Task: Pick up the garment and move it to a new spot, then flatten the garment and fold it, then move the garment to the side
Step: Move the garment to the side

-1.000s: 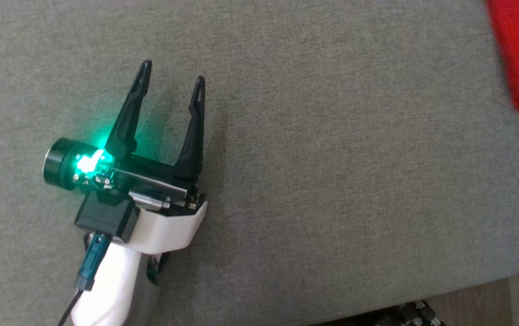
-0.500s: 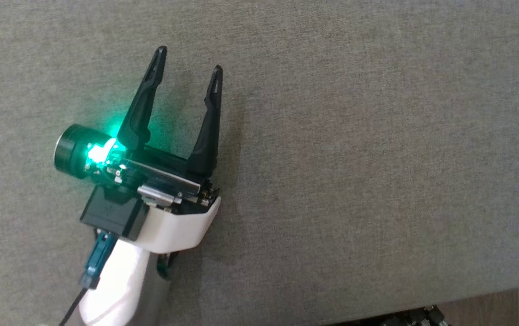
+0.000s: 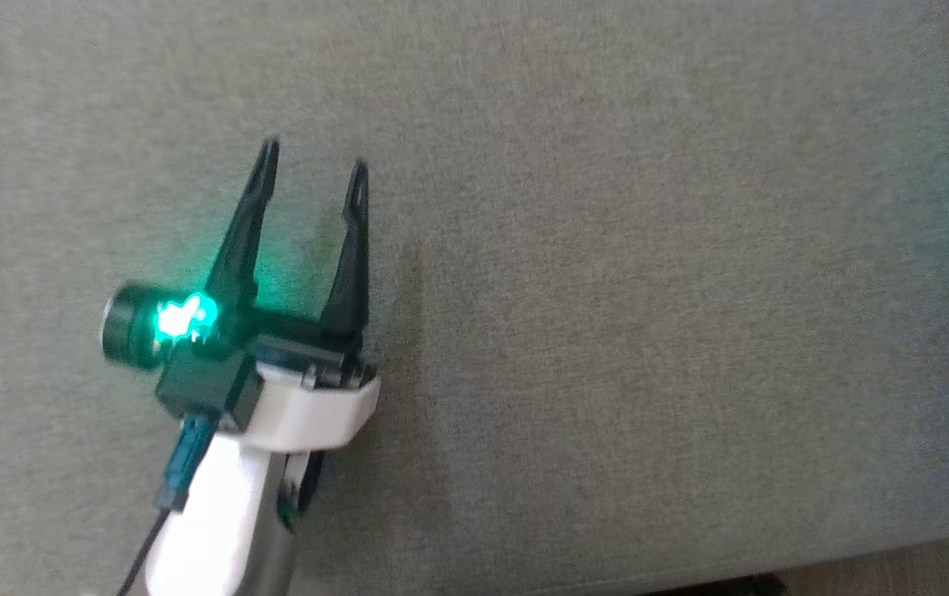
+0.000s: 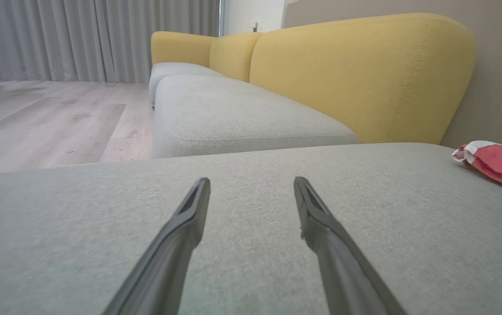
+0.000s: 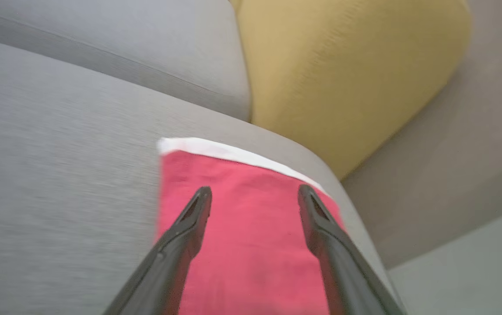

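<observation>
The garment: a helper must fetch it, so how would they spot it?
Find the grey sofa seat beside the yellow backrest. At its corner near the wall lies the garment, folded flat. It is the one red thing there, with a white band along one edge.

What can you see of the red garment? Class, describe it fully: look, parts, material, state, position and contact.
The garment is pinkish-red cloth with a white band along one edge; the fabric looks soft and matte. It lies flat and low, seemingly folded, with straight edges, on the grey cushion near its corner, beside the yellow backrest. The right gripper hangs over it with fingers spread, gripping nothing; whether they touch the cloth cannot be told.
</observation>
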Tool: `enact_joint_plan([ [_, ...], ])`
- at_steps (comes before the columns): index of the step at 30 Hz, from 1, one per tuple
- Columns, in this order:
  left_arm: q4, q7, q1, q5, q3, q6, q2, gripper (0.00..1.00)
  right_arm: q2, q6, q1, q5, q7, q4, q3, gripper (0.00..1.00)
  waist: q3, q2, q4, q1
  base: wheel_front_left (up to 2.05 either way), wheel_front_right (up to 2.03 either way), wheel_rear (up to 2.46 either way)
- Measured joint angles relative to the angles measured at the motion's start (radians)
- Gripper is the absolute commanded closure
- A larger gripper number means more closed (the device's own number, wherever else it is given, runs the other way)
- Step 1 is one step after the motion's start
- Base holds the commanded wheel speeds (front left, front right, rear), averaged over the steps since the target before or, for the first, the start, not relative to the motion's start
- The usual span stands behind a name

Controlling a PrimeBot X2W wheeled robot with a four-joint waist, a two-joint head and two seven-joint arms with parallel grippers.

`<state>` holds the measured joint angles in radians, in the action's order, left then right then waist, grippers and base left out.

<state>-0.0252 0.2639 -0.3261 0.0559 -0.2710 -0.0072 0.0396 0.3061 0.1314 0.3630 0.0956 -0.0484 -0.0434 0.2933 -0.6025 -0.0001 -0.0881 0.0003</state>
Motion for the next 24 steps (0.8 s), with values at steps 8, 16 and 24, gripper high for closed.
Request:
enact_joint_plan([
  [8,-0.068,0.0,0.143,0.043,0.039,0.018,0.003,0.0,-0.105,0.0,-0.071,-0.15,0.255,-0.27,-0.304,0.0,0.198,0.0,0.015,-0.0004,0.0,0.0,0.0],
  [16,-0.151,-0.004,0.254,0.086,0.061,0.035,0.004,0.0,-0.185,0.0,-0.134,-0.272,0.298,-0.343,-0.448,0.0,0.422,0.0001,0.044,-0.0006,0.0,0.0,0.0],
  [24,-0.204,-0.004,0.313,0.094,0.063,0.039,0.004,0.0,-0.246,0.0,-0.338,-0.244,0.299,-0.298,-0.392,0.0,0.605,0.0001,0.095,-0.0007,0.0,0.0,0.0],
])
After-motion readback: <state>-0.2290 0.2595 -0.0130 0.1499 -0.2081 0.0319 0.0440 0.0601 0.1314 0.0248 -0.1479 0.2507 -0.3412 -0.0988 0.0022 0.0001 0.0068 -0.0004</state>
